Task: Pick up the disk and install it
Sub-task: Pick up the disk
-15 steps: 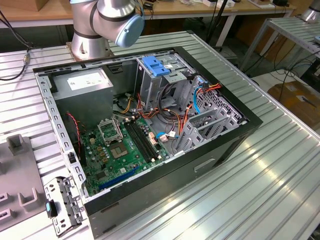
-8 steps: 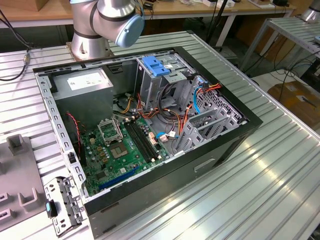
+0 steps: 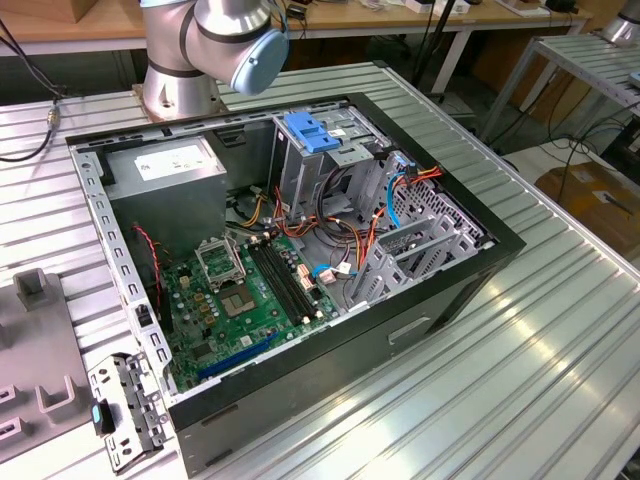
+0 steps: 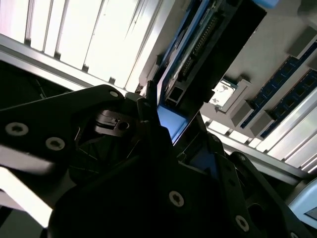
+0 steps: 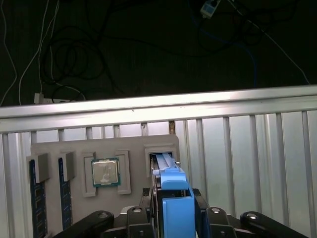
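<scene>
End effector (image 5: 176, 210), dark linkages nearest the lens in both wrist views, closed narrow on the blue carrier of the disk (image 5: 171, 173). Disk held edge-on, far end at the mouth of an upright slot (image 5: 163, 150) in the grey fixture tray (image 5: 54, 148); whether fully clear of the slot, not possible to tell. Across the tray in the first wrist view, in order: two blue memory modules (image 5: 32, 198), a processor (image 5: 105, 172) in its square nest, then the disk slot. Tray resting on the slatted aluminium bench (image 5: 257, 148).

Exterior view, from its left: corner of the tray, a loose metal bracket (image 3: 125, 410) near it, then the open computer case (image 3: 440, 290) with motherboard (image 3: 240, 290), and beyond that the metal drive cage (image 3: 320, 170) topped by a blue latch (image 3: 318, 130). Cage well apart from the tray.

Step in hand, by judgement: pick-up, grasp made, installation not yet done. Called for next, by judgement: a straight withdrawal along the slot walls, a firm hold on the carrier, and squaring of the disk to the cage opening.
</scene>
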Action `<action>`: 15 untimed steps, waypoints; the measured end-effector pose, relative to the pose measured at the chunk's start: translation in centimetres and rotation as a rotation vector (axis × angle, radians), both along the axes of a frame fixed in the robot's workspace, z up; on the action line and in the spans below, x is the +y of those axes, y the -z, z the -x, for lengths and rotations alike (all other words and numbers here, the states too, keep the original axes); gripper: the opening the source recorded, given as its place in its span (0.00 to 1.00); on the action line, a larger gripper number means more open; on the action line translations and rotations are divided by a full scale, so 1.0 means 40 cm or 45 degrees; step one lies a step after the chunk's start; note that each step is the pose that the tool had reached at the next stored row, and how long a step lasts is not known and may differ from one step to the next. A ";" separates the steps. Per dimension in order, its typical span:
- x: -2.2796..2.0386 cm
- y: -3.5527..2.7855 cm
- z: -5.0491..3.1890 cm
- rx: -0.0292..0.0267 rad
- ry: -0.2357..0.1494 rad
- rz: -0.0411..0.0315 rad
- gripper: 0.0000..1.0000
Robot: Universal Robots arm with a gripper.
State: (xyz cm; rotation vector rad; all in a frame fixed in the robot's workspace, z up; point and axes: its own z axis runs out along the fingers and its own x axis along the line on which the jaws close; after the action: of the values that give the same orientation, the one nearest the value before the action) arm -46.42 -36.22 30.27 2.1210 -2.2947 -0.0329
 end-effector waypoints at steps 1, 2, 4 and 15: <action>0.000 0.000 0.001 0.0000 0.000 0.0001 0.44; 0.000 0.000 0.001 -0.0003 0.000 0.0000 0.44; 0.000 0.001 0.004 -0.0018 0.000 0.0000 0.44; 0.000 0.003 0.004 -0.0024 0.000 0.0000 0.37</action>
State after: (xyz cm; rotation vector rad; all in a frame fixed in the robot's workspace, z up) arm -46.59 -36.22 30.13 2.1222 -2.2955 -0.0308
